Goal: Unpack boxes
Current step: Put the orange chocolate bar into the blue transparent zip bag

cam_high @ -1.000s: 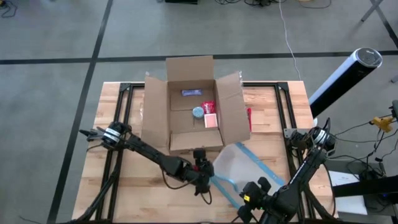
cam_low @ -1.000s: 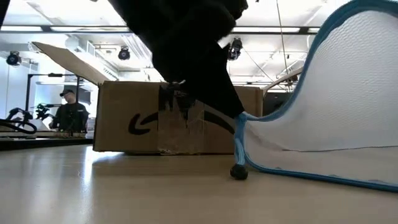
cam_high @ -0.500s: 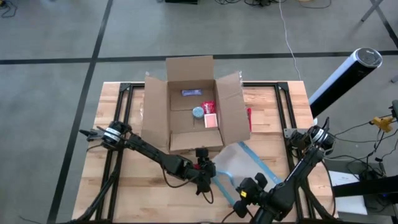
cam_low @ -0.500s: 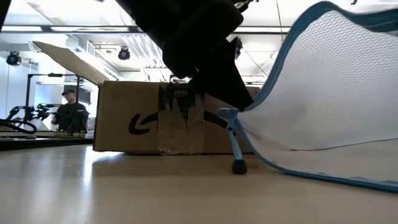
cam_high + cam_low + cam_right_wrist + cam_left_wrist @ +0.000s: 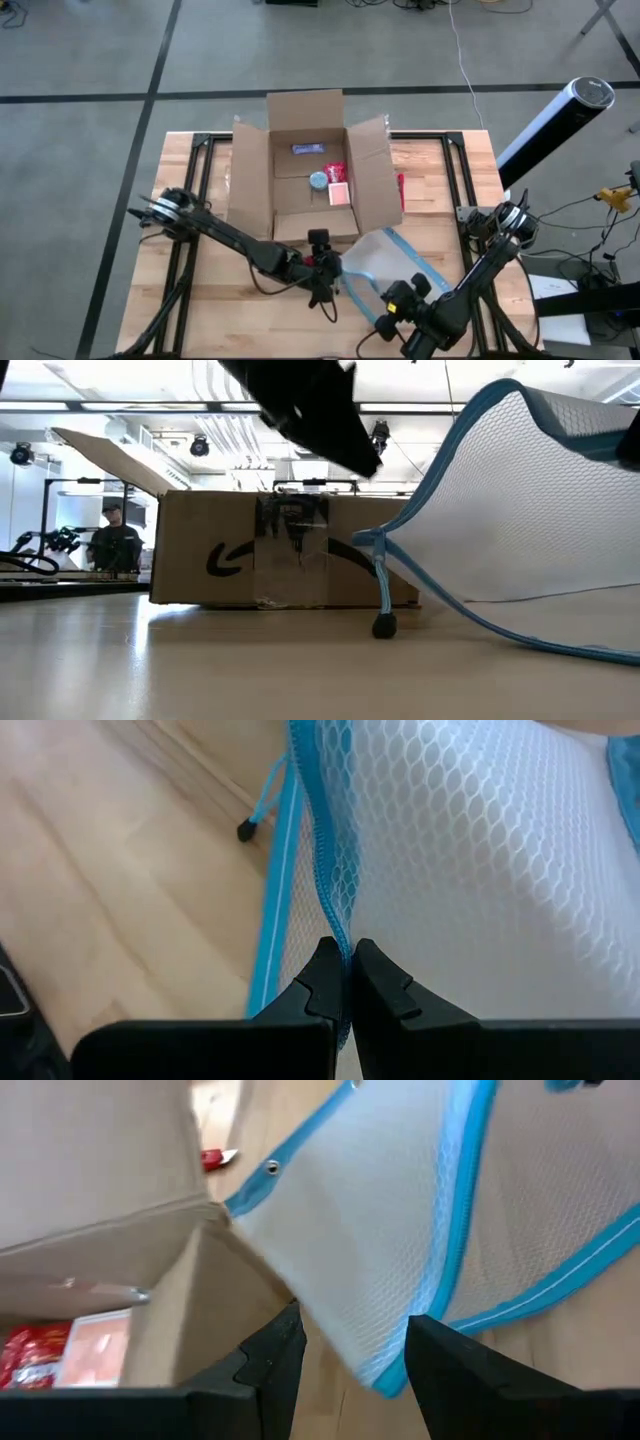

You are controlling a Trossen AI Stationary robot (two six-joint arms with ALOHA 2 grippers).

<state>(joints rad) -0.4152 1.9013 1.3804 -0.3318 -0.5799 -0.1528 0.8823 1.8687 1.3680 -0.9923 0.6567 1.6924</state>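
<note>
Box (image 5: pixel 313 178) stands open at upper centre while the right gripper (image 5: pixel 345 982) pinches the mesh pouch (image 5: pixel 395 265), probably holding it ready for items, left gripper (image 5: pixel 345 1345) spread beside it.

A brown corrugated cardboard box (image 5: pixel 310 180) is seen upright at the far middle of the bench (image 5: pixel 200 300), its four flaps spread open. A black printed mark and a clear tape strip are shown on its near side.
</note>
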